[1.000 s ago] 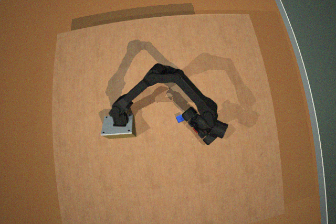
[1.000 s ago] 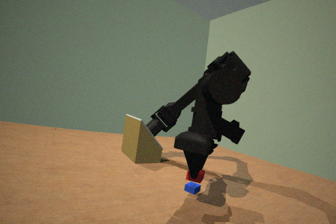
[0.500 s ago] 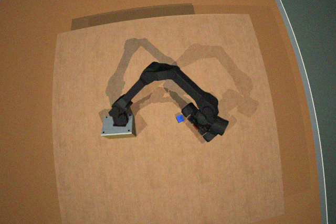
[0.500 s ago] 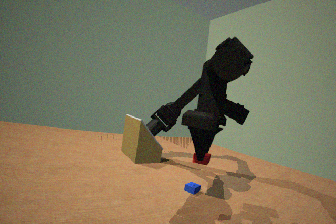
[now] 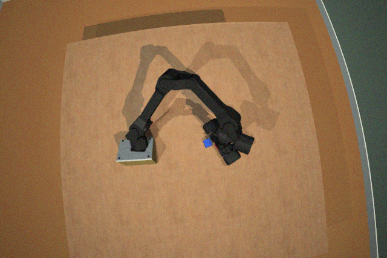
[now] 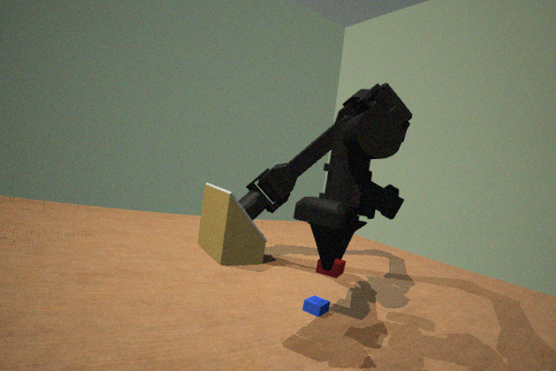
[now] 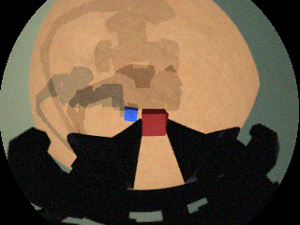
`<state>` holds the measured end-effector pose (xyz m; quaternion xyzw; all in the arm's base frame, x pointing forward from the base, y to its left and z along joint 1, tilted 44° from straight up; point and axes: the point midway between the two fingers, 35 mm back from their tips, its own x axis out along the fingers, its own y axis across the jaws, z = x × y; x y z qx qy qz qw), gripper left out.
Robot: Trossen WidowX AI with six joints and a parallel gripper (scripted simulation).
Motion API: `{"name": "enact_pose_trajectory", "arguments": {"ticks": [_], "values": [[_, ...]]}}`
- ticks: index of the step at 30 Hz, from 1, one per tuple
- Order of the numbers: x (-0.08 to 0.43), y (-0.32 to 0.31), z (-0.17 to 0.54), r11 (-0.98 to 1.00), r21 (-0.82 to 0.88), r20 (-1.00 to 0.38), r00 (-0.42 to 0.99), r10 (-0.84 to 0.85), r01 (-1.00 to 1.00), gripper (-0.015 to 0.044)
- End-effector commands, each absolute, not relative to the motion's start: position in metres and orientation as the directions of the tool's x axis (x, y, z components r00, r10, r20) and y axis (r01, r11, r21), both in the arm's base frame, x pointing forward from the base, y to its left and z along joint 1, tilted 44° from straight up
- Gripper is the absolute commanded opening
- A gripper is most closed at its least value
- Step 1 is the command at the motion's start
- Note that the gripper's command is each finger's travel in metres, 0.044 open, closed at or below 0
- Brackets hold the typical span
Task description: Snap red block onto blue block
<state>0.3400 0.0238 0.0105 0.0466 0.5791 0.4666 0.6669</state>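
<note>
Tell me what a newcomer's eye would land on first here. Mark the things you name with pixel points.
Probably the big black jointed arm, arching from a wedge-shaped base [image 5: 123,155] [image 6: 213,228] across the wooden surface. Next, the small dark-red block [image 6: 337,267] [image 7: 154,123] held between the fingers of its downward-pointing gripper [image 6: 328,266] [image 7: 153,122]. Then the small bright-blue block [image 5: 207,142] [image 6: 315,306] [image 7: 130,114], sitting apart on the wood.

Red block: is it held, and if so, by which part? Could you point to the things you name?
Yes. The gripper [image 5: 217,147] [image 6: 328,268] [image 7: 153,122] has the red block [image 5: 216,147] [image 6: 338,268] [image 7: 154,123] pinched by two opposite side faces, between its fingertips.

Wedge-shaped yellow stand [image 5: 124,153] [image 6: 211,223], pale-green walls [image 6: 471,124].
</note>
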Motion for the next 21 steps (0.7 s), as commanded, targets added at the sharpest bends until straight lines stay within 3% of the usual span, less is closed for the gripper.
{"name": "enact_pose_trajectory", "arguments": {"ticks": [1, 21], "values": [[0.329, 0.033, 0.011, 0.577, 0.619, -0.726, -0.106, 0.68, -0.533, 0.0], [0.287, 0.07, -0.006, 0.622, 0.653, -0.723, -0.11, 0.683, -0.431, 0.0]]}}
